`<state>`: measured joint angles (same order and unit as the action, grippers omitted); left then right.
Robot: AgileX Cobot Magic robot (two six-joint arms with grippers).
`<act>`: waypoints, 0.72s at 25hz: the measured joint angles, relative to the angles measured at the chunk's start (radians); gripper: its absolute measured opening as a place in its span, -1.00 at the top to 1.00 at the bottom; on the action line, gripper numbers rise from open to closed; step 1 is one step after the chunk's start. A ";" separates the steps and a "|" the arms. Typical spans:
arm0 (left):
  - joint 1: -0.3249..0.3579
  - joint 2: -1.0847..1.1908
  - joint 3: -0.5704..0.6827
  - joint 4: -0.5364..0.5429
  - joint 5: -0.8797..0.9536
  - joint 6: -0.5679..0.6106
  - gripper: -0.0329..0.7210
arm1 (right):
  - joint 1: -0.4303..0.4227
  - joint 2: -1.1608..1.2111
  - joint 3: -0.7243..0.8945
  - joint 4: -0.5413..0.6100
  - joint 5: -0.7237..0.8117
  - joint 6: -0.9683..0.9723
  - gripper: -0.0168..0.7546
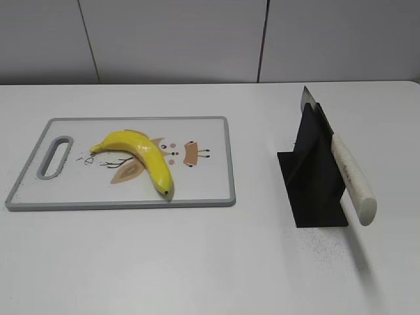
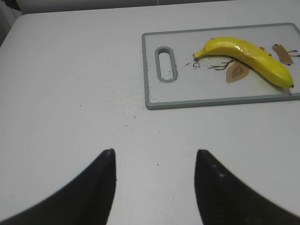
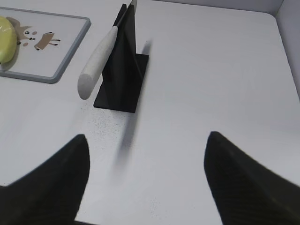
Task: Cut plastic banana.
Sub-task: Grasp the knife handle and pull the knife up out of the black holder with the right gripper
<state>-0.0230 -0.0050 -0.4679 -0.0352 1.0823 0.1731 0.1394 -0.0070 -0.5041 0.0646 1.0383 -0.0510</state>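
Note:
A yellow plastic banana (image 1: 141,155) lies on a white cutting board with a grey rim (image 1: 226,157). It also shows in the left wrist view (image 2: 248,58) and partly at the left edge of the right wrist view (image 3: 5,44). A knife with a pale handle (image 1: 352,178) rests in a black stand (image 1: 314,177), handle toward the front; it also shows in the right wrist view (image 3: 97,63). My left gripper (image 2: 154,154) is open and empty over bare table, in front of the board's left end. My right gripper (image 3: 146,140) is open and empty, in front of the knife stand. Neither gripper shows in the exterior view.
The cutting board (image 2: 215,101) has a handle slot (image 2: 166,63) at its left end. The black stand (image 3: 123,70) stands on the white table. A grey wall runs behind the table. The table's right edge shows in the right wrist view (image 3: 281,56).

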 joint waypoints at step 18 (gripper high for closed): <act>0.000 0.000 0.000 0.000 0.000 0.000 -0.48 | 0.000 0.097 -0.005 -0.005 0.010 0.001 -0.48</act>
<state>-0.0230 -0.0050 -0.4679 -0.0352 1.0823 0.1731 0.1394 0.0902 -0.5089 0.0592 1.0481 -0.0501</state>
